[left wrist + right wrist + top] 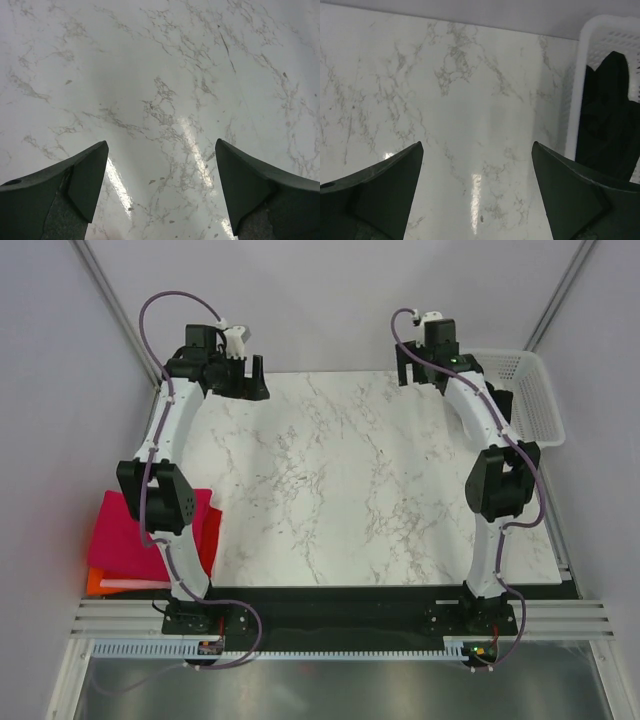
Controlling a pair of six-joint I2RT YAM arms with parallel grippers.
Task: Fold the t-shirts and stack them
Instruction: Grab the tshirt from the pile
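Observation:
Folded t-shirts lie stacked left of the table: a magenta-pink one (128,530) on top, a red one (210,535) under it, an orange one (95,582) at the bottom, partly hidden by the left arm. A black t-shirt (607,115) lies crumpled in the white mesh basket (572,100); in the top view only a dark bit of it (503,400) shows behind the right arm. My left gripper (252,380) is open and empty over the table's far left; its wrist view (161,150) shows bare marble. My right gripper (415,368) is open and empty at the far right, beside the basket (535,390).
The marble table (360,490) spans the middle. Grey walls close in behind and at both sides. A metal rail (340,620) with the arm bases runs along the near edge.

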